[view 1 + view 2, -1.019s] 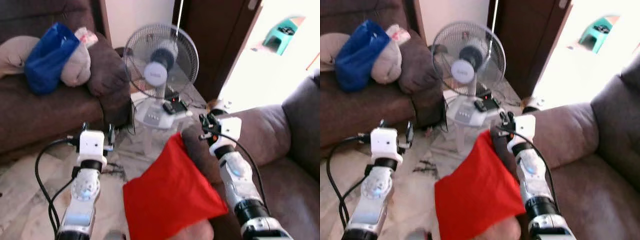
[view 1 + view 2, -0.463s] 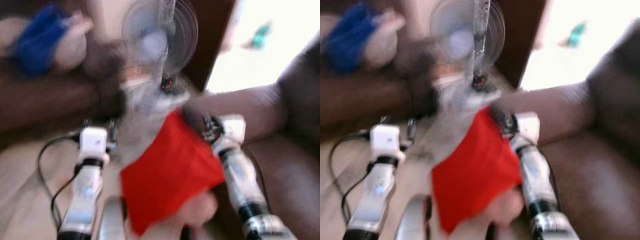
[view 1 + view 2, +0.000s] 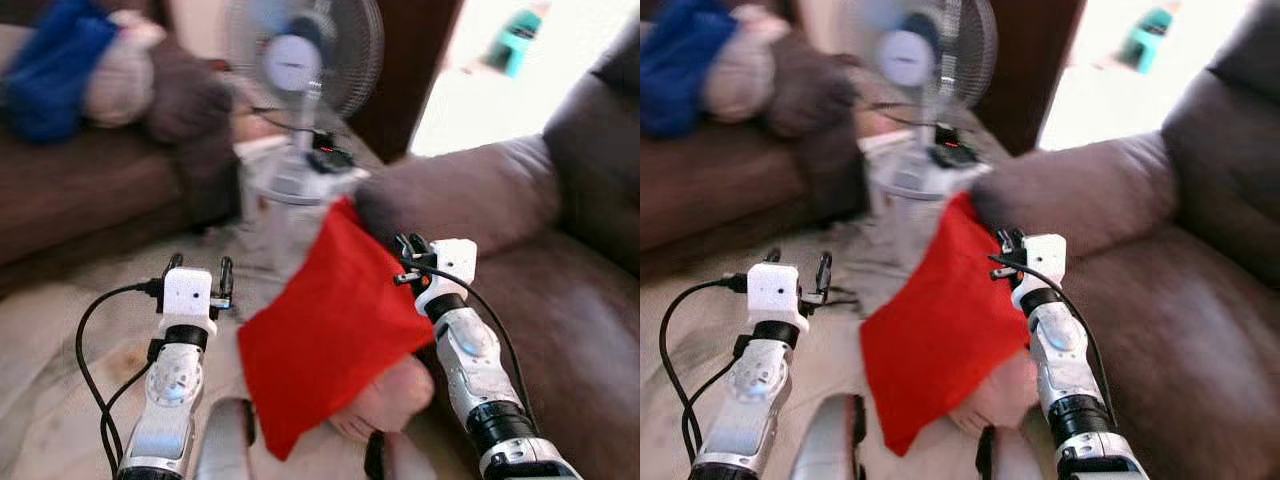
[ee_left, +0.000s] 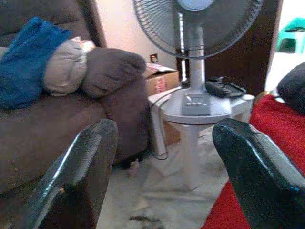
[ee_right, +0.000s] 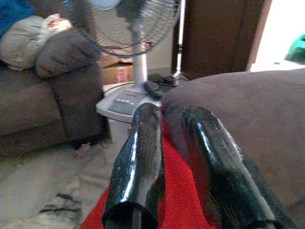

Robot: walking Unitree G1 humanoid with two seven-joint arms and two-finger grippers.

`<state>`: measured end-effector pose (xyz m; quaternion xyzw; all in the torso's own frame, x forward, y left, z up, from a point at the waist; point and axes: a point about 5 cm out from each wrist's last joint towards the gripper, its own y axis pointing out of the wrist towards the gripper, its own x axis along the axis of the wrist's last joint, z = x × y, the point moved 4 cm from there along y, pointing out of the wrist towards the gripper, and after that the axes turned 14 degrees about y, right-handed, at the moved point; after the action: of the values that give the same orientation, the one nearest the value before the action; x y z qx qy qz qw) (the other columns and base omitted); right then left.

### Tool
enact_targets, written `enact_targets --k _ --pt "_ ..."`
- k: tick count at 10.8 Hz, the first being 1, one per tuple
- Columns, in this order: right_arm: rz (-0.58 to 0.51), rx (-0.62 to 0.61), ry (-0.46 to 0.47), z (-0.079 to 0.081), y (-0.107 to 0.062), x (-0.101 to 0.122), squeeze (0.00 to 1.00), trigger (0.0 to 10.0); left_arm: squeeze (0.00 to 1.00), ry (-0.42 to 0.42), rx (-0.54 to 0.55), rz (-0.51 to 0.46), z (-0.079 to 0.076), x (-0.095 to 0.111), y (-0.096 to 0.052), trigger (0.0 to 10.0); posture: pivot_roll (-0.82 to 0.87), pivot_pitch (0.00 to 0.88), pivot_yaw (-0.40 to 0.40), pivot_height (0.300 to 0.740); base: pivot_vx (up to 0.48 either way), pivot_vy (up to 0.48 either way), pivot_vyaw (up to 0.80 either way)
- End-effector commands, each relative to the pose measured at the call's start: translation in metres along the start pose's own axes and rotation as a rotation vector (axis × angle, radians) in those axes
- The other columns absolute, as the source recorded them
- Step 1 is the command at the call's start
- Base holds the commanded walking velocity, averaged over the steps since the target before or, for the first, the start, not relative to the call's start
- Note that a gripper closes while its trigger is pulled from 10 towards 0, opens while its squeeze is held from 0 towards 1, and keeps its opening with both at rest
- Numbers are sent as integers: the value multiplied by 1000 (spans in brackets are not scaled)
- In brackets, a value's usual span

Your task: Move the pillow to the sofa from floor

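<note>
The red pillow rests on the floor between my two arms, one corner pointing up beside the brown sofa's armrest. My right gripper is empty and nearly shut near the pillow's upper right edge; in the right wrist view red cloth shows beyond the two close fingers. My left gripper is open and empty, held left of the pillow over the floor. In the left wrist view the pillow shows past one wide-spread finger. The sofa seat lies right of my right arm.
A standing fan on a white base is straight ahead by the armrest. A second brown sofa on the left holds a blue bag and a beige cushion. Pale floor lies under my left arm.
The whole view has swung and dipped with blur, bringing the right sofa closer. The pillow stays on the floor, and my left gripper remains open.
</note>
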<state>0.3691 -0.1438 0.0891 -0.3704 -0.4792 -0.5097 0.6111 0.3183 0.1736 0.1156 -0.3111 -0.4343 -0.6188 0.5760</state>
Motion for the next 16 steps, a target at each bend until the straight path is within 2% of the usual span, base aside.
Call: enact_targets --k 1,6,8,13,15,16 --pt "-6 -16 4 -4 2 4 0 10000 0 -13 -18 -6 -3 4 2 10000 97 39 -110 615 0 0 0" --pt "7 1 -1 1 3 2 0 10000 0 -10 -18 10 -3 2 4 10000 93 38 -110 615 0 0 0" --pt "45 8 -5 2 3 -3 0 10000 0 -9 -22 14 -4 1 4 10000 93 39 -111 615 0 0 0" --pt "33 34 0 7 3 -2 0 10000 0 -9 -24 13 -5 2 6 10000 95 29 -111 615 0 0 -125" --pt "61 27 -14 6 3 -6 0 10000 0 7 -16 18 -4 1 5 10000 94 31 -110 615 255 0 -256" --pt "41 42 4 8 3 -4 0 10000 0 11 -23 14 -5 2 6 10000 93 36 -108 615 266 0 0"
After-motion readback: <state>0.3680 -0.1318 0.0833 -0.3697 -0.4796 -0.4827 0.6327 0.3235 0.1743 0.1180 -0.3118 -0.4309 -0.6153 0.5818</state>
